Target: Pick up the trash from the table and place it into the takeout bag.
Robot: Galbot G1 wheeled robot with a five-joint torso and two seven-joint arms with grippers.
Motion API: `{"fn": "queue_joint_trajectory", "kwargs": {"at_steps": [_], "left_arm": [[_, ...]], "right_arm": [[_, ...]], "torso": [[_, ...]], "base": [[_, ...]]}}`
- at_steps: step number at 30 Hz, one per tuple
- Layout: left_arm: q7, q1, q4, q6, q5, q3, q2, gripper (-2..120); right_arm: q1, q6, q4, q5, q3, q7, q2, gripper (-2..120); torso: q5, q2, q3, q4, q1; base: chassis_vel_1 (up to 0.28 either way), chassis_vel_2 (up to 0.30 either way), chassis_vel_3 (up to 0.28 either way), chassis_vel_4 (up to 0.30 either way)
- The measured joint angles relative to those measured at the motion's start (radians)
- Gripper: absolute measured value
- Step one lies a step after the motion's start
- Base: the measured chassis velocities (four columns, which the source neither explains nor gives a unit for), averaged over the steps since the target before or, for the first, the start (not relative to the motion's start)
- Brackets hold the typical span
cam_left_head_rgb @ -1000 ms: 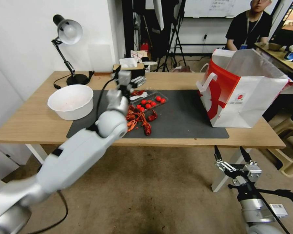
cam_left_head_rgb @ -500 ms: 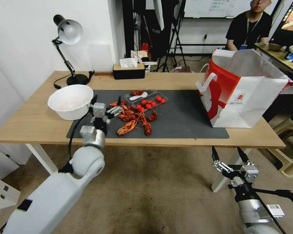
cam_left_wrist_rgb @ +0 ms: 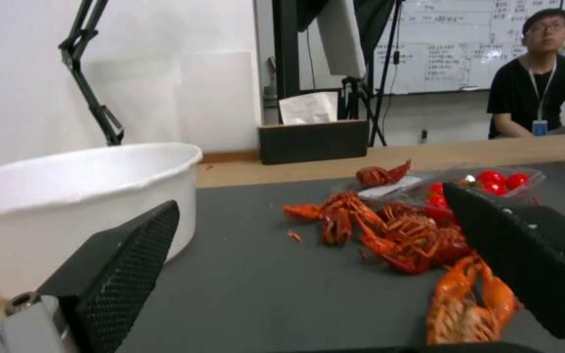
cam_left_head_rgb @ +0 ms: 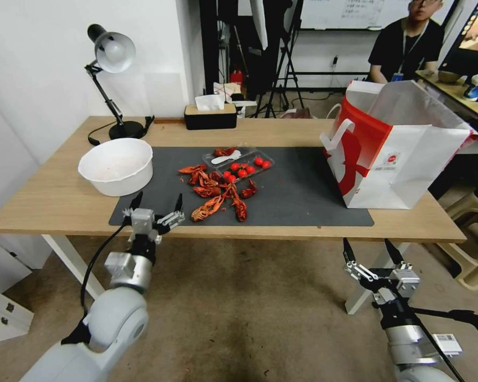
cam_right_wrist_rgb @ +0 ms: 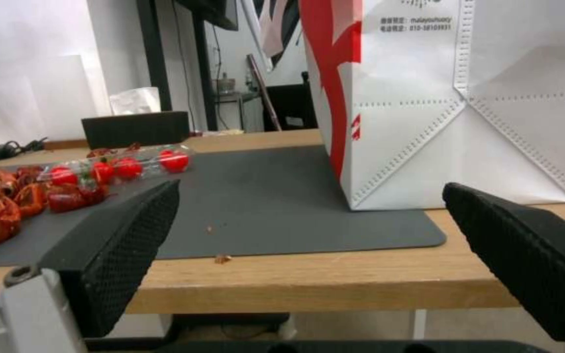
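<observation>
The left end effector (cam_left_head_rgb: 156, 202) hangs at the near edge of the desk (cam_left_head_rgb: 53, 199), just in front of the grey mat (cam_left_head_rgb: 302, 193), with its fingers spread wide and nothing between them. Seen from its wrist, the two black ribbed pads (cam_left_wrist_rgb: 122, 267) frame the mat without touching anything on it.

The trash sits on the mat: a heap of red crayfish shells (cam_left_head_rgb: 215, 191) near the mat's middle, and touching the heap's far side a clear plastic tray (cam_left_head_rgb: 239, 162) with small red tomatoes and a white spoon in it. A white bowl (cam_left_head_rgb: 116, 165) stands at the mat's left edge (partly on the bare wood).

The takeout bag (cam_left_head_rgb: 398, 154) stands upright on the mat's right end, mouth open, red on its left face and white on the side facing the robot.

The right end effector (cam_left_head_rgb: 367, 254) waits in front of the desk's near edge, a little above table-top height, on the near side of the bag, fingers also wide apart and empty. A black lamp (cam_left_head_rgb: 111, 79) and a tissue box (cam_left_head_rgb: 210, 114) stand beyond the mat.
</observation>
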Motion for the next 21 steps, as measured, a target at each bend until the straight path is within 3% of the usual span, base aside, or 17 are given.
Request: {"fn": "queue_joint_trajectory", "kwargs": {"at_steps": [11, 21], "left_arm": [[0.037, 0.203, -0.026, -0.085, 0.035, -0.072, -0.067, 100], [0.056, 0.284, -0.034, -0.142, 0.075, -0.098, -0.112, 100]], "right_arm": [[0.033, 0.002, -0.017, -0.013, -0.004, -0.009, -0.009, 100], [0.047, -0.015, -0.021, -0.018, -0.015, 0.008, -0.015, 100]], "torso": [[0.0, 0.0, 0.0, 0.0002, 0.0], [0.0, 0.0, 0.0, 0.0001, 0.0]], "base": [[0.0, 0.0, 0.0, 0.0], [0.0, 0.0, 0.0, 0.0]]}}
